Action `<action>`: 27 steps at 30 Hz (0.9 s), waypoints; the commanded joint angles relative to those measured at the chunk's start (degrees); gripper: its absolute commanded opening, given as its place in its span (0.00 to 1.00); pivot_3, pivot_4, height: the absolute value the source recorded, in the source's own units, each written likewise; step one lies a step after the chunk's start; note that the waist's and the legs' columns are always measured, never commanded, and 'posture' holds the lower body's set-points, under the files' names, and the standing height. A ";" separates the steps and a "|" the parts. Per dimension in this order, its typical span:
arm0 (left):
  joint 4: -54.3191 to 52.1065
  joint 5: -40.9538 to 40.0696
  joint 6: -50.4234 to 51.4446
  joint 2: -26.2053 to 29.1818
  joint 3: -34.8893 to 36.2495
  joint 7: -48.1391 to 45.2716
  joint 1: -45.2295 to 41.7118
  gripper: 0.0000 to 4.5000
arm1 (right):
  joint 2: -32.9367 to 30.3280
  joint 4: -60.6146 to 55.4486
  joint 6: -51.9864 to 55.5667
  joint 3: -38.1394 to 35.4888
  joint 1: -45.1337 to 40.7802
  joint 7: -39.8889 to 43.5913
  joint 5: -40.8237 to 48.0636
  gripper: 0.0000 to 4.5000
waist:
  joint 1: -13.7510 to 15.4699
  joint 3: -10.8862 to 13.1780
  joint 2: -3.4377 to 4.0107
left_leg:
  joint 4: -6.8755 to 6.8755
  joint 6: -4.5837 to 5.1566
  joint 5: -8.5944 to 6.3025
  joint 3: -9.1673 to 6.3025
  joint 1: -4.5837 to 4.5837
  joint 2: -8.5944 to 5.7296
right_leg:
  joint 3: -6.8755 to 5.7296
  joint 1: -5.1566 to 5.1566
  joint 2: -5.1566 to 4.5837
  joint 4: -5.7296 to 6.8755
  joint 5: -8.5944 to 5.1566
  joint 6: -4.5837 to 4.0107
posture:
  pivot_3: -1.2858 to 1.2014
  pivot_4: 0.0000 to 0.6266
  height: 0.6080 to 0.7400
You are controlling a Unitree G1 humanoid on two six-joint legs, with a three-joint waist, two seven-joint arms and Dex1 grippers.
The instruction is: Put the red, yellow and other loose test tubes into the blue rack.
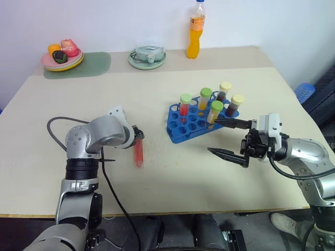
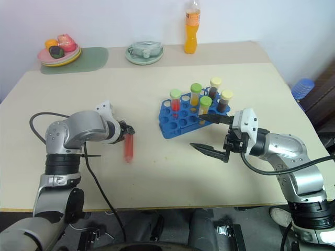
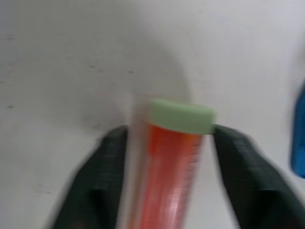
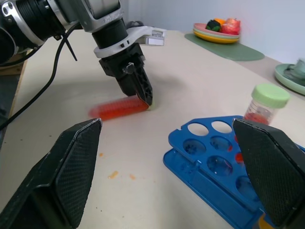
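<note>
Left eye view: a red test tube [image 1: 138, 154] lying flat on the beige table [image 1: 157, 94], long axis running toward and away from the robot, cap end at the left gripper [image 1: 138, 137]. Left gripper closing around that cap end. Blue rack [image 1: 194, 121] to the right, well apart from the tube, holding five upright capped tubes. Right gripper [image 1: 230, 138] just beside the rack's near corner, fingers spread wide, holding nothing. At the far edge, an orange drink bottle [image 1: 196, 30] with an unreadable label, a pale green dish [image 1: 147, 58] and a plate of food [image 1: 62, 56] on a green mat. White wall behind.

Left wrist view: light-green cap [image 3: 181, 116] between two black fingers [image 3: 102, 176], red body running back toward the camera.

Right wrist view: wide-set fingers [image 4: 71, 171] framing the tube lying on the table under the left gripper, rack holes nearby.
</note>
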 commanded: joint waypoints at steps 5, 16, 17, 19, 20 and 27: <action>-5.51 0.22 -4.02 0.44 -0.35 3.07 4.26 0.16 | 0.48 -0.46 -0.53 -0.60 -1.57 0.53 0.48 1.00 | 0.05 -0.02 0.02 | 0.00 -0.01 -0.01 0.00 0.01 0.00 | 0.01 0.00 0.00 -0.02 0.00 0.00 | 0.52 0.24 1.00; -13.27 0.22 -4.41 4.21 1.75 2.78 3.73 0.16 | 1.82 3.98 -1.32 0.70 -5.66 2.89 -0.77 1.00 | 0.13 -0.01 0.01 | 0.01 -0.01 -0.01 0.00 -0.02 0.00 | 0.01 0.00 0.00 -0.02 0.00 0.00 | 0.52 0.24 1.00; -13.41 0.22 -4.34 5.08 1.90 2.52 3.19 0.16 | 1.88 4.40 -1.38 0.79 -6.13 3.18 -0.91 1.00 | 0.14 0.00 0.00 | 0.02 -0.01 -0.01 0.00 -0.03 0.00 | 0.02 0.00 0.00 -0.02 0.00 0.00 | 0.52 0.24 1.00; -13.87 0.22 -4.21 7.26 1.80 -0.60 2.22 0.16 | 1.86 5.36 -1.54 0.84 -7.01 3.70 -1.08 1.00 | 0.23 0.00 0.00 | 0.02 -0.01 -0.01 0.00 -0.04 0.00 | 0.01 0.00 0.01 -0.03 0.00 0.00 | 0.52 0.24 1.00; -14.26 0.22 -4.43 8.51 1.53 -1.76 2.06 0.16 | 1.83 5.71 -1.62 0.88 -7.37 3.91 -1.22 1.00 | 0.15 0.00 -0.01 | 0.02 -0.01 -0.01 0.00 -0.04 0.00 | 0.01 0.00 0.00 -0.03 0.00 0.00 | 0.52 0.24 1.00; -16.12 4.41 -7.69 16.25 -1.95 -14.23 -1.22 0.16 | 1.50 7.09 -1.48 0.46 -9.01 4.83 -1.70 1.00 | 0.20 0.00 0.00 | 0.00 -0.01 -0.01 0.00 -0.05 -0.01 | 0.01 -0.01 0.01 -0.04 0.00 0.00 | 0.52 0.24 1.00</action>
